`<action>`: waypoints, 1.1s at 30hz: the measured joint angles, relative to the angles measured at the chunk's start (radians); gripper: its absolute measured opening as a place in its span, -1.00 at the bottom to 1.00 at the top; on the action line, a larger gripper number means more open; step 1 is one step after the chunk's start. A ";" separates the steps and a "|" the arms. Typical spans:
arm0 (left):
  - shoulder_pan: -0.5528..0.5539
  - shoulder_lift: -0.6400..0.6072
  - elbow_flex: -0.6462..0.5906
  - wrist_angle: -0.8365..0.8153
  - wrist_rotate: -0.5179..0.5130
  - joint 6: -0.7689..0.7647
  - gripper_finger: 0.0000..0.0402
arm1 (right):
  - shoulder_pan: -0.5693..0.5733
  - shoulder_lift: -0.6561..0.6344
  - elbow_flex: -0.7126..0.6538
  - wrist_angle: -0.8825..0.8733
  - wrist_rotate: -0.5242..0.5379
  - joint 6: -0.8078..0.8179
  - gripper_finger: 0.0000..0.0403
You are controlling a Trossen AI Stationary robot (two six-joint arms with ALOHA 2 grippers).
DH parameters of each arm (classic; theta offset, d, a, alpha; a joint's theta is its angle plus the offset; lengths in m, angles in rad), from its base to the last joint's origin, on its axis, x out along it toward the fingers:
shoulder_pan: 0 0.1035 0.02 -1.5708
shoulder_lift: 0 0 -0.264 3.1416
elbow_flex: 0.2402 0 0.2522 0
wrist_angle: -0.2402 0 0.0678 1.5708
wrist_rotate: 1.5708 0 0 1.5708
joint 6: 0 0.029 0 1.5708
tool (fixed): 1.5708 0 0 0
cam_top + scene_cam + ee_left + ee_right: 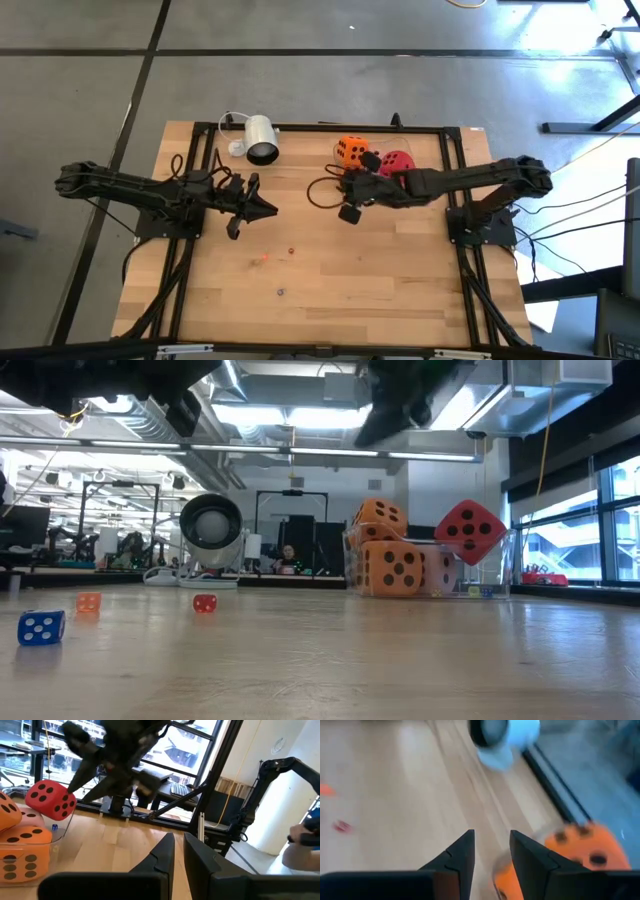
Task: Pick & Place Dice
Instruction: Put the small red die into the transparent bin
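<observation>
- The wooden surface [330, 280] carries the big soft dice in a cluster near its far edge, to the right of centre in the high view.
- The low view shows 2 orange dice: 1 orange die [390, 568] sits at the front of the cluster and another orange die [381, 516] is stacked above and behind it.
- The red die [469, 531] sits tilted on a corner, raised at the right of the cluster; from above it lies just right of the orange ones [398, 162].
- A pale pink die [438, 572] shows low between the front orange die and the red one, partly hidden.
- The dice appear to sit inside a clear container [500, 565]; I cannot tell its full outline.
- The right end effector [352, 196] hovers just beside the cluster, on its near-left side; its fingers [462, 857] stand apart with bare surface between them, grasping nothing.
- The left end effector [270, 208] rests well apart from the dice, over the left half of the surface; its fingers [162, 857] are clenched nearly together, empty.
- A white cylindrical lamp [260, 139] stands near the far edge, left of the dice.
- 3 tiny dice lie nearer the front: a small blue die [41, 626], a small orange die [89, 602] and a small red die [205, 603].
</observation>
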 joint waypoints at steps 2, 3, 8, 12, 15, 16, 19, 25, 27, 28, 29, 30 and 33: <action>0.000 0.000 0.000 0.000 0.000 0.000 -0.83 | 0.031 -0.015 0.000 0.061 0.001 -0.034 -0.39; 0.000 0.000 0.000 0.000 0.000 0.000 -0.83 | 0.046 -0.019 0.000 0.091 0.000 -0.052 -0.39; 0.000 0.000 0.000 -0.030 0.000 -0.020 -0.83 | 0.109 -0.019 0.000 0.182 -0.008 -0.125 -0.39; 0.000 0.000 0.000 -0.072 0.000 -0.019 -0.83 | 0.153 -0.019 0.000 0.186 -0.026 -0.112 -0.39; 0.000 0.000 0.000 -0.079 0.000 0.036 -0.83 | 0.185 -0.019 0.000 0.213 -0.022 -0.094 -0.39; 0.000 0.000 0.000 -0.079 0.000 0.047 -0.83 | 0.196 -0.019 0.000 0.220 -0.022 -0.091 -0.39; 0.000 0.000 0.000 -0.077 -0.004 0.039 -0.83 | 0.233 -0.019 0.000 0.241 -0.018 -0.077 -0.39; 0.000 0.000 0.000 -0.028 -0.004 0.005 -0.83 | 0.320 -0.006 0.000 0.346 -0.004 -0.024 -0.39; 0.000 0.000 0.000 -0.017 -0.003 0.016 -0.83 | 0.357 0.005 0.000 0.383 0.035 -0.028 -0.39; 0.000 0.000 0.000 -0.022 0.005 0.020 -0.83 | 0.376 0.009 0.000 0.411 0.060 -0.034 -0.39; 0.000 0.000 0.000 -0.031 0.022 0.023 -0.83 | 0.399 0.010 0.000 0.415 0.093 -0.049 -0.39; 0.000 0.000 0.000 -0.037 0.054 0.023 -0.83 | 0.421 0.011 0.000 0.424 0.128 -0.060 -0.39; -0.010 0.000 0.000 -0.021 0.127 -0.009 -0.83 | 0.484 0.011 0.000 0.457 0.234 -0.090 -0.39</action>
